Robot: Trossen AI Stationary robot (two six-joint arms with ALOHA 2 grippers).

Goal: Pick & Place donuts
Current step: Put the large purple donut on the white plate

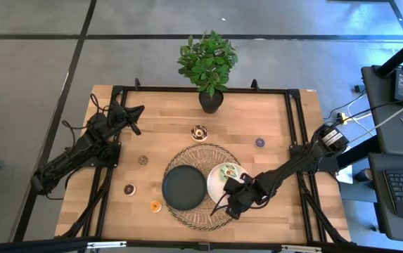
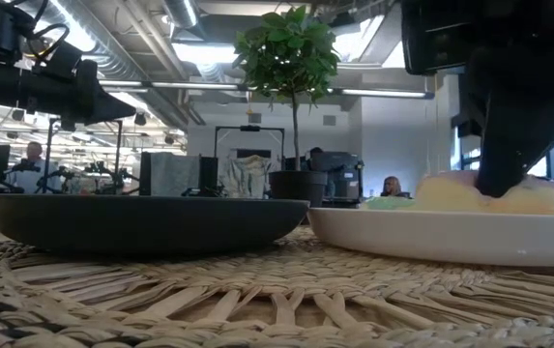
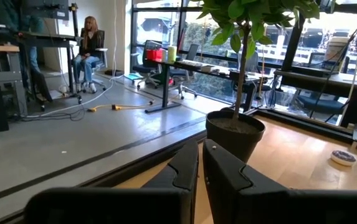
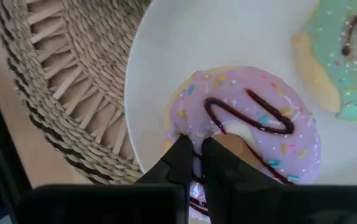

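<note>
A pink-iced donut [image 4: 253, 118] with chocolate drizzle lies on the white plate [image 1: 215, 184] next to a green-iced donut [image 1: 228, 171]. My right gripper [image 4: 197, 148] comes down on the pink donut with its fingers nearly together. In the low view the pink donut [image 2: 547, 196] rests flat on the plate. Several more donuts lie on the bare table: a chocolate one [image 1: 200, 132], a purple one [image 1: 259, 142], a brown one [image 1: 143, 160], a dark one [image 1: 129, 189] and an orange one [image 1: 155, 206]. My left gripper [image 3: 200, 163] is shut and empty at the table's far left. My right gripper has its fingers on the pink donut's ring [image 4: 194, 127], on the side of the hole nearest the gripper, with a narrow strip of icing between them. One fingertip [image 4: 214, 144] stands at the hole's edge. The fingers come from above, pointing down. The donut lies on the white plate.
A black plate [image 1: 184, 187] sits beside the white one on a round woven mat [image 1: 202, 156]. A potted plant [image 1: 210, 67] stands at the far edge's middle. People sit in the room beyond the table.
</note>
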